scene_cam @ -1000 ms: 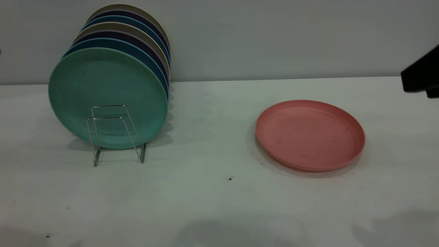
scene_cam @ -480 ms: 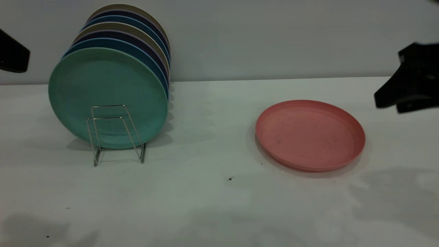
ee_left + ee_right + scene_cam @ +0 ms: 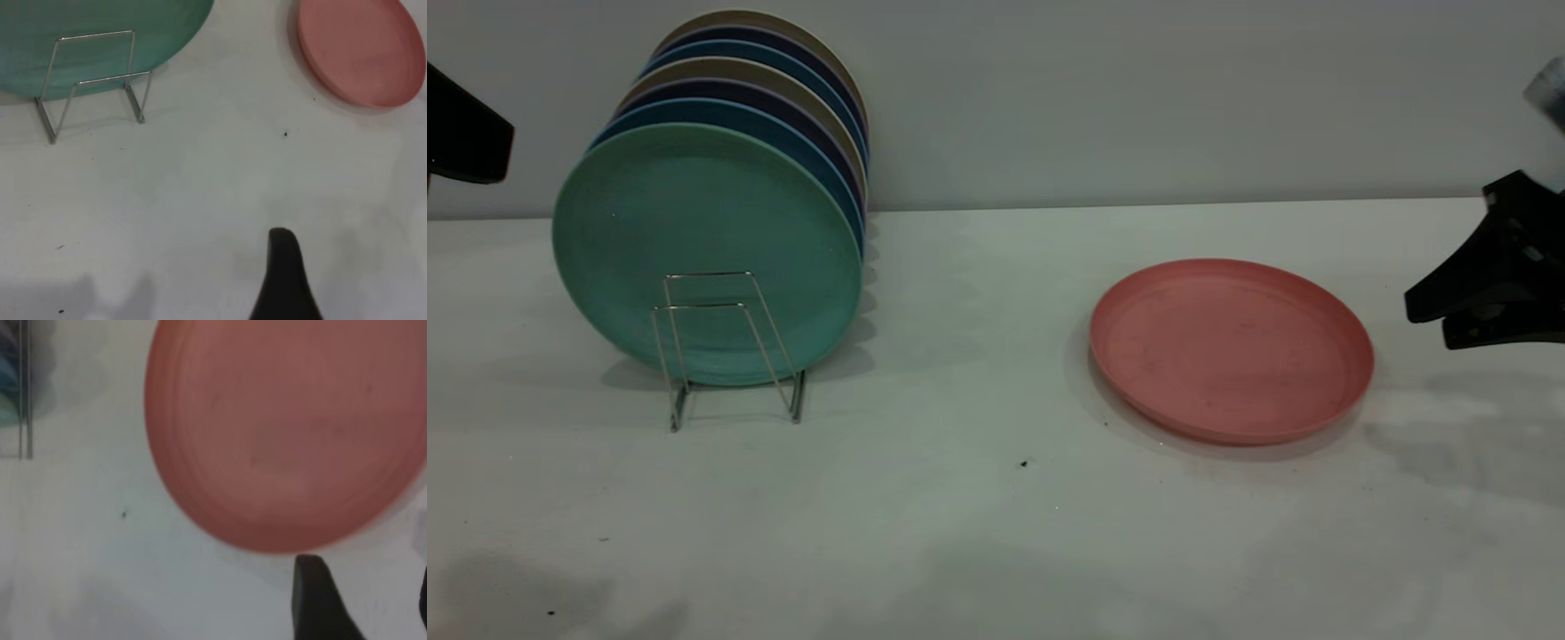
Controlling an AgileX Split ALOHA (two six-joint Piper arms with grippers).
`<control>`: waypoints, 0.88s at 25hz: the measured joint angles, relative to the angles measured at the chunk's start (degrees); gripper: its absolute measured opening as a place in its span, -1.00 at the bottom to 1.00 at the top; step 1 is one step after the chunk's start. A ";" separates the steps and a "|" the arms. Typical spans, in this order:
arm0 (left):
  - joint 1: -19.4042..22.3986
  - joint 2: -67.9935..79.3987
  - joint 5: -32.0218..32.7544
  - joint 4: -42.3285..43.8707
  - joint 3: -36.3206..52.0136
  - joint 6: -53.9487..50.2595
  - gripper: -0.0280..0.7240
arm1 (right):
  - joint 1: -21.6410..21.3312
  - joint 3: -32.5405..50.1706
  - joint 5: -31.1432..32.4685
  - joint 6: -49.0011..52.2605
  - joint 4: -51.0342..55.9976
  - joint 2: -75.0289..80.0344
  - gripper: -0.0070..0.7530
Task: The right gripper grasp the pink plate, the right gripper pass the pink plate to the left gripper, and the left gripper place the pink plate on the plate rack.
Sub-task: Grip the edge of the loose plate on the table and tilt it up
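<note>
Right gripper [image 3: 1427, 320] first: its jaws stand parted, one black finger above the other in the exterior view, with a clear gap and nothing between them. It hangs just off the pink plate's [image 3: 1232, 348] right edge, apart from the rim and a little above the table [image 3: 978, 533]. In the right wrist view one finger [image 3: 319, 600] shows just short of the plate's near rim, with the second finger only at the picture's edge. That spread looks chosen to let one finger slide under the low upturned rim and the other come down over it; my judgement, the grasp is not yet made.

The plate lies flat on the table, face up, well to the right of the rack [image 3: 729, 347]. Lying flat, it offers only its rim to pinch, which is likely why the approach is from the side and low.

Left gripper [image 3: 467, 142]: only a black corner shows, up and to the left of the plate, beyond the rack. One dark finger [image 3: 287, 280] shows in its wrist view; whether its jaws are parted I cannot tell. It looks to be waiting for the handover.

The rack holds a row of upright plates, a teal plate [image 3: 703, 240] foremost, with wire loops free in front, probably the slot meant for the pink one.
</note>
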 joint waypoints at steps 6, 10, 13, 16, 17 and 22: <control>0.00 0.04 0.01 0.00 0.00 0.06 0.58 | 0.00 -7.80 0.00 1.24 0.37 7.83 0.04; 0.00 0.04 0.06 0.00 0.00 0.06 0.58 | 0.00 -12.15 0.04 2.89 0.54 12.33 0.04; 0.00 0.04 0.06 0.00 0.00 0.06 0.58 | 0.18 -13.85 0.04 3.61 0.90 14.27 0.02; 0.00 0.04 0.06 0.00 0.00 0.06 0.58 | 0.55 -15.08 -0.01 3.94 1.31 15.69 -0.04; 0.00 0.04 0.06 0.00 0.00 0.06 0.58 | 0.74 -15.37 -0.07 3.94 1.53 16.22 -0.06; 0.00 0.04 0.06 0.00 0.00 0.06 0.58 | 2.38 -16.47 -1.00 3.97 3.08 18.52 -0.09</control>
